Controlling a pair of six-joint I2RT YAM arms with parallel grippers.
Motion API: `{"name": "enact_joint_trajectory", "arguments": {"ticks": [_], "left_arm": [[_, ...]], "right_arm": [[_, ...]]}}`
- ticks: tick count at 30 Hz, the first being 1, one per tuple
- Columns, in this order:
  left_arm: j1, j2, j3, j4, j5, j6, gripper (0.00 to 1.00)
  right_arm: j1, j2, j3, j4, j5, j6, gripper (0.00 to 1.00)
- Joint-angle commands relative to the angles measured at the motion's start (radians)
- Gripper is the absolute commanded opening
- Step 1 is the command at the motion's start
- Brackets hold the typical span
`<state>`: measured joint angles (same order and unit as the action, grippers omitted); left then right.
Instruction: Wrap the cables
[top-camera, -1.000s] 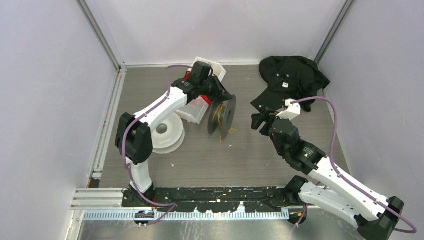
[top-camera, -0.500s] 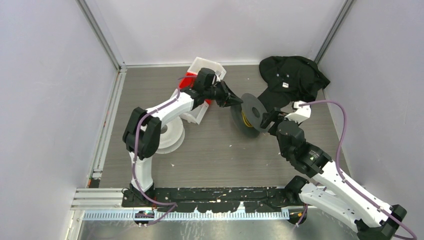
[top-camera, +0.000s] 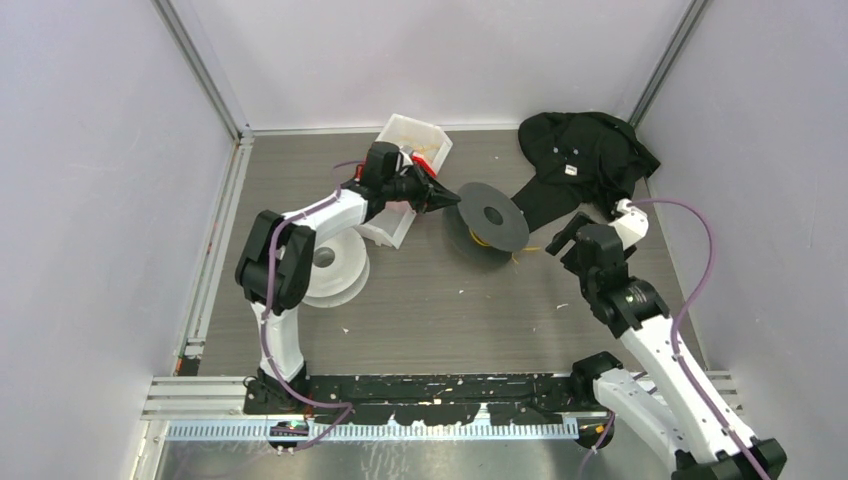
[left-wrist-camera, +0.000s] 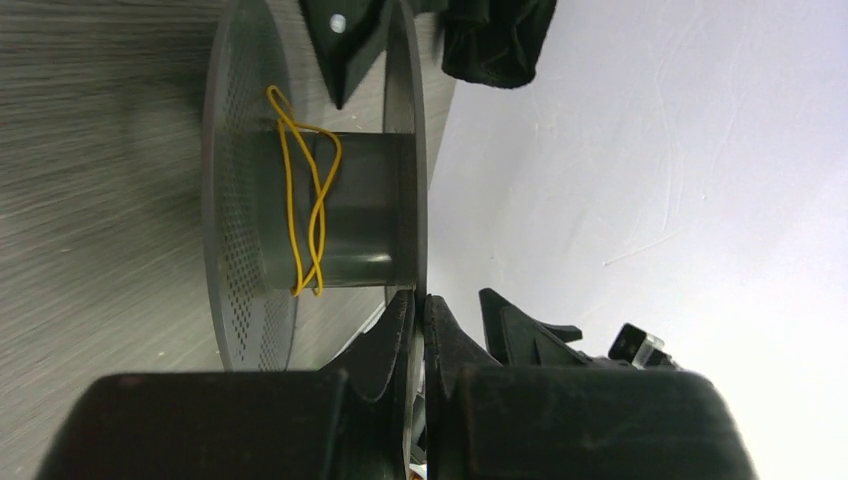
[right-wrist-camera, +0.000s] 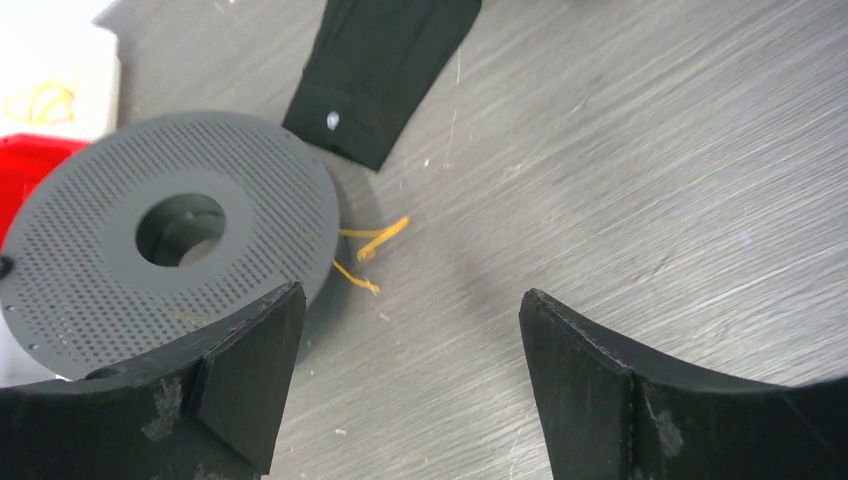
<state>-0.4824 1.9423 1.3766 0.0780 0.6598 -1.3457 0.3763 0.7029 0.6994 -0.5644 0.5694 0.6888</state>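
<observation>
Over the grey table (top-camera: 440, 320), the dark perforated spool (top-camera: 492, 215) tilts at far centre, the left gripper (left-wrist-camera: 418, 305) pinched tight on its rim from the left, the right gripper (right-wrist-camera: 410, 296) gaping wide and empty just right, the yellow cable (left-wrist-camera: 305, 190) looped loosely round the core, ends trailing onto the table.

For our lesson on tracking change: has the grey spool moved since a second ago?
Yes. The grey spool has shifted right, away from the white bin and toward the black cloth.
</observation>
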Motion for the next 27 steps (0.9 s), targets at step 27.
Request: {"name": "enact_joint_trajectory", "arguments": {"ticks": [27], "left_arm": [[0.044,-0.105,-0.058,0.025,0.042,0.053,0.01]], "right_arm": [[-0.188,0.66,-0.001,0.466,-0.416,0.444,0.57]]}}
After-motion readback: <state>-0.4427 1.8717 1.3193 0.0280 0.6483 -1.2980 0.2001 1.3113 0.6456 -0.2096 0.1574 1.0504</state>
